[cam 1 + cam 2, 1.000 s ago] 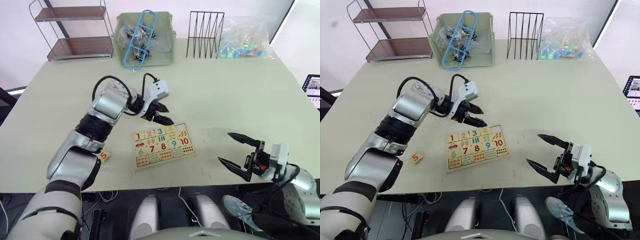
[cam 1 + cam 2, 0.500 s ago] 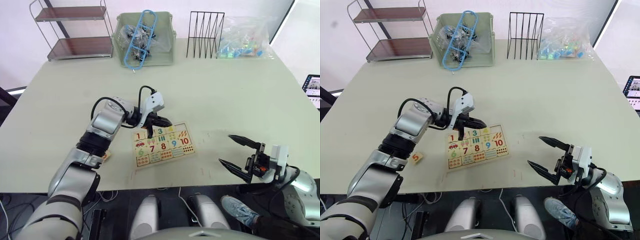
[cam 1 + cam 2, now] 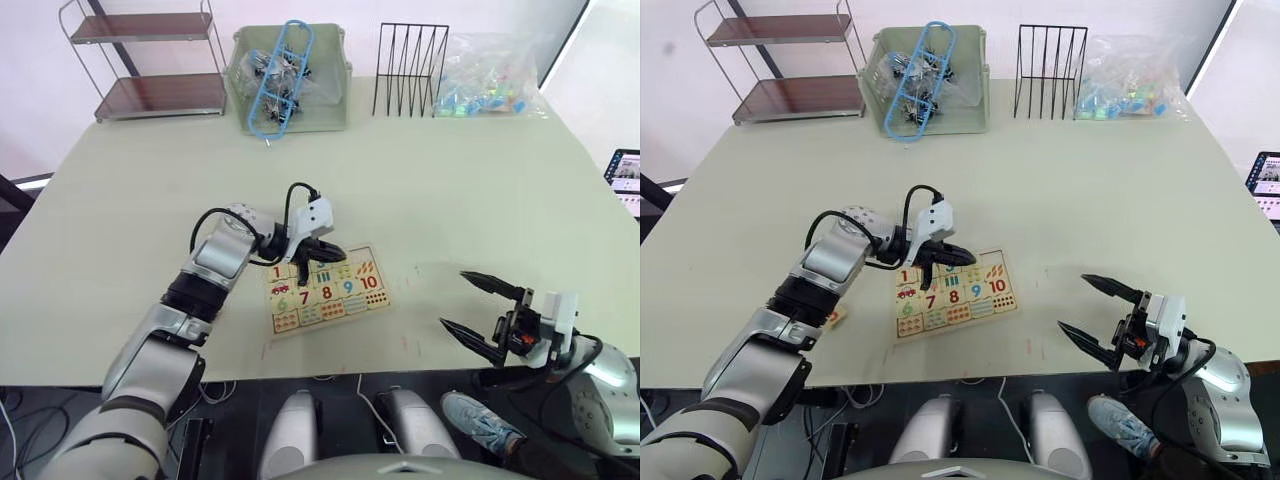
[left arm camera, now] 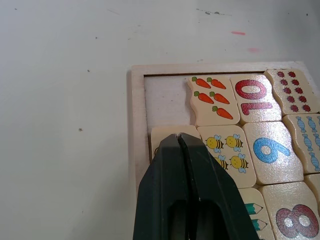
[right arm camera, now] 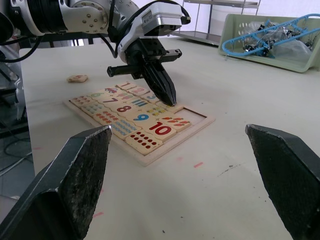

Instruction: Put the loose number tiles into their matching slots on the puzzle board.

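Left gripper (image 4: 179,137) lowered — closed on tile (image 4: 161,134).

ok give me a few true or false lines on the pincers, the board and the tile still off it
1. The left pincer is shut, its tip down on a tile in the puzzle board. True.
2. The right pincer is shut on a number tile. False: it is open and holds nothing, off to the board's right.
3. The slot beside the carrot tile is bare. True.
4. The loose 5 tile lies inside the board. False: it lies on the table, left of the board.
5. The green bin stands at the table's near edge. False: it is at the far edge, beside the wire rack.
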Robot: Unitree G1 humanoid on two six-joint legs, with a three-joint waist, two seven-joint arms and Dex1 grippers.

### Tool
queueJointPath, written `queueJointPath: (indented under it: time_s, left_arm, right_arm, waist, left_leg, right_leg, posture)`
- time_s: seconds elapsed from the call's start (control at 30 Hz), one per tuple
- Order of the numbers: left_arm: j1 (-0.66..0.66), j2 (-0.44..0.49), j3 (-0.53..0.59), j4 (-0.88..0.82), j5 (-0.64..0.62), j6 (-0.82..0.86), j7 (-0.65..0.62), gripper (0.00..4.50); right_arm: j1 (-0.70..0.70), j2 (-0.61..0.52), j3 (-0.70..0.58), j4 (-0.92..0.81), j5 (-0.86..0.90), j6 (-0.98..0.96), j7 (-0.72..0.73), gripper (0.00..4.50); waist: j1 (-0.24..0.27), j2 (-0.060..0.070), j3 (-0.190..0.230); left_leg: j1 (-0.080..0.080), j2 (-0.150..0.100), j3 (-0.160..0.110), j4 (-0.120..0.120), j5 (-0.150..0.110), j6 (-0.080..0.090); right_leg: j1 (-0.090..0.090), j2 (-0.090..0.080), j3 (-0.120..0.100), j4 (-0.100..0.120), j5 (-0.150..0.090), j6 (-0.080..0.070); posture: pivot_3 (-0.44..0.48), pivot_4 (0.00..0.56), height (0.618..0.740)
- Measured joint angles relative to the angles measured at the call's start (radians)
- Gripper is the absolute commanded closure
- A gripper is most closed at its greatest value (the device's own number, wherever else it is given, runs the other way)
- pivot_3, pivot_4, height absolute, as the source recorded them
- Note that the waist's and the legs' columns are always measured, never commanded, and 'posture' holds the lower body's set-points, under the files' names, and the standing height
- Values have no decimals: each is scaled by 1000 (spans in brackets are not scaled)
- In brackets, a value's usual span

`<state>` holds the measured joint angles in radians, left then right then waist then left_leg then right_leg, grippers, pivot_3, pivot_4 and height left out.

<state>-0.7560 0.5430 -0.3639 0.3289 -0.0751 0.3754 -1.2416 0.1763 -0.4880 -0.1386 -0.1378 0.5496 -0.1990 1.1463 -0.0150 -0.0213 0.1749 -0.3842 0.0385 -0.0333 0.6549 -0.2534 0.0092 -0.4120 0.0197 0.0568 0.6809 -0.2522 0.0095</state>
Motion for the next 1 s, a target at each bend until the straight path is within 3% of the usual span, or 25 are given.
queueJointPath:
  time_s: [0.37, 0.67, 0.97, 1.0]
  left_arm:
    - [39, 1, 61, -57, -72, 68, -5, 4456]
    - [117, 64, 269, -263, -264, 260, 37, 4456]
    - [346, 75, 507, -393, -356, 281, 222, 4456]
    - [369, 75, 544, -413, -367, 281, 255, 4234]
  right_arm:
    - [15, -3, 0, -3, 6, 4, -34, 0]
    - [0, -3, -2, -4, 9, 47, -95, 0]
    - [-53, -16, -18, 27, -18, 94, -160, 0]
    - [-62, -17, -19, 35, -25, 94, -169, 0]
  waist:
    - [-1, 0, 0]
    - [-3, 0, 0]
    - [2, 0, 0]
    - [2, 0, 0]
  left_leg:
    - [0, 0, 0, 0, 0, 0]
    - [1, 0, 0, 0, 0, 0]
    - [0, 0, 0, 0, 0, 0]
    - [0, 0, 0, 0, 0, 0]
  right_leg:
    - [0, 0, 0, 0, 0, 0]
    - [0, 0, 0, 0, 0, 0]
    - [0, -1, -1, -1, 0, 0]
    - [0, -2, -1, -1, 0, -1]
  posture:
    - [0, 150, 740]
    - [0, 150, 740]
    - [0, 150, 740]
    - [0, 150, 740]
